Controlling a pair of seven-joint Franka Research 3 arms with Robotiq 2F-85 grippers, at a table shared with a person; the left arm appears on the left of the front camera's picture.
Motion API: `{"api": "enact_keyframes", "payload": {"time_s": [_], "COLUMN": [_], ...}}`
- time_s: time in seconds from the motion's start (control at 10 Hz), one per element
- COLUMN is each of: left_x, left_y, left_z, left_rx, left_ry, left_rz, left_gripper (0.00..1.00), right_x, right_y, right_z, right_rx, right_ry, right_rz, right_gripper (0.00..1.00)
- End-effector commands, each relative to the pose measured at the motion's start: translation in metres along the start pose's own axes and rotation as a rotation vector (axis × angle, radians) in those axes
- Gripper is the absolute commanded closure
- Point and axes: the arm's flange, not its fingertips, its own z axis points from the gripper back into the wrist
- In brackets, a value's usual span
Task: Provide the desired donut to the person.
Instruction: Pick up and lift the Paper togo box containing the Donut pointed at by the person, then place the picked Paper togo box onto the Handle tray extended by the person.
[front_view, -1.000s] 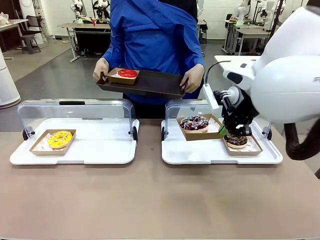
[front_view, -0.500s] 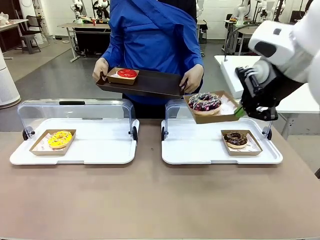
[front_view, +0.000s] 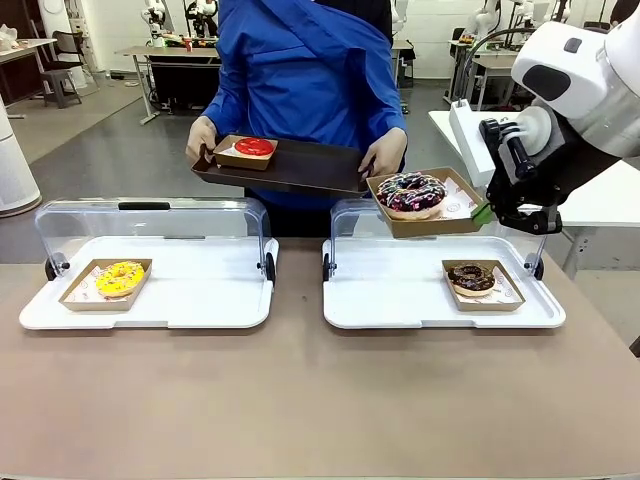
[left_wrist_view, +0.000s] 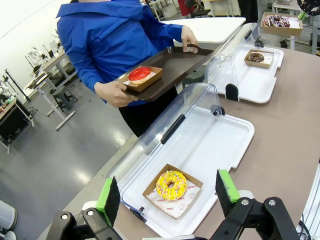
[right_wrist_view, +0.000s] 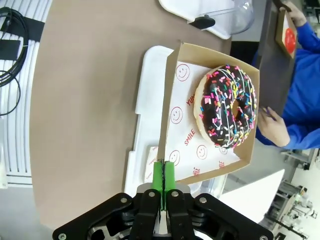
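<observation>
My right gripper (front_view: 484, 212) (right_wrist_view: 163, 175) is shut on the rim of a cardboard tray holding a chocolate donut with coloured sprinkles (front_view: 411, 193) (right_wrist_view: 227, 106). It hangs above the right white tray (front_view: 400, 300), close to the person's hand (front_view: 384, 156). The person (front_view: 300, 70) in a blue jacket holds a dark serving tray (front_view: 300, 165) (left_wrist_view: 172, 62) with a red donut (front_view: 254, 147) (left_wrist_view: 140, 74) on it. My left gripper (left_wrist_view: 170, 192) is open, high up, off to the side of the yellow donut (left_wrist_view: 171, 184) (front_view: 119, 278).
Another chocolate donut (front_view: 472, 279) (left_wrist_view: 256, 57) sits in its box on the right white tray. Both white trays have clear lids (front_view: 150, 225) tipped open at the back. The brown table front (front_view: 300, 400) is bare.
My right gripper has lifted the sprinkled donut's box off the right tray and carried it up and a little to the right. The left arm stayed still.
</observation>
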Motion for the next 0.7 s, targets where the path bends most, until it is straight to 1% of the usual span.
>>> {"api": "enact_keyframes", "payload": {"time_s": [0.0,0.6], "left_x": [-0.0004,-0.0004], "left_y": [-0.0002,-0.0002], "left_z": [-0.0003,-0.0003], "left_rx": [0.002,0.002], "left_ry": [0.002,0.002], "left_rz": [0.001,0.001], "left_gripper": [0.00,0.00], "right_x": [-0.0006,-0.0006], "right_y": [0.0010,0.0010], "right_z": [-0.0001,-0.0001], "right_rx": [0.004,0.004], "right_ry": [0.017,0.017], "right_rz": [0.006,0.006], "right_gripper": [1.00,1.00]}}
